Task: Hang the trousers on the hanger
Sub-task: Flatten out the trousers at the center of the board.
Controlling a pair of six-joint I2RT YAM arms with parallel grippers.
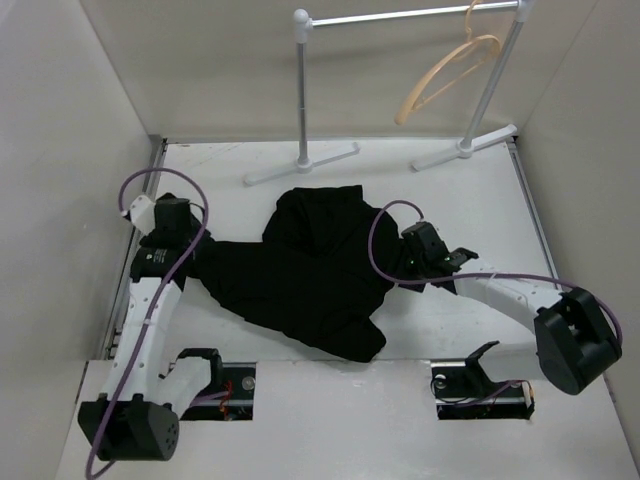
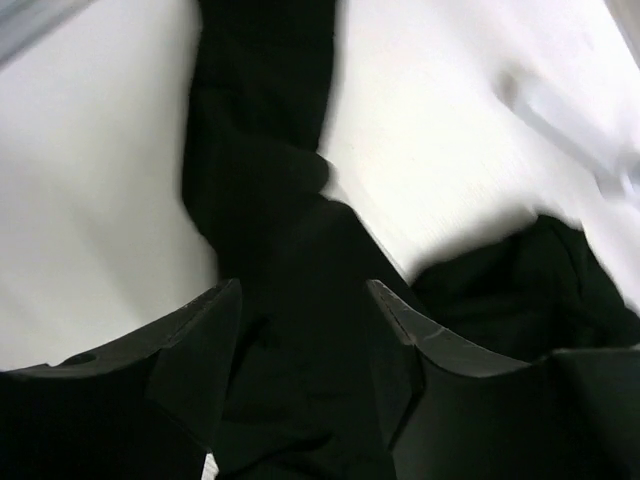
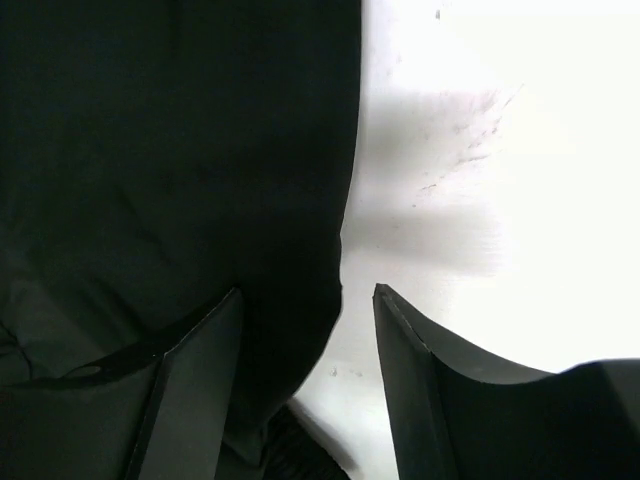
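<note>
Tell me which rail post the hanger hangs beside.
The right post; the hanger hangs on the rail close to it, far from the left post.

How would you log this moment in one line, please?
trousers: heaped on table | hanger: bare on rail | left gripper: open | right gripper: open

A white desk [image 1: 240, 207] lies between plain pale walls [image 1: 200, 70] on the left, the right and the far side. At its far edge stands a silver metal rail [image 1: 400, 15] on white feet [image 1: 330, 156]. The light is even and soft.
</note>
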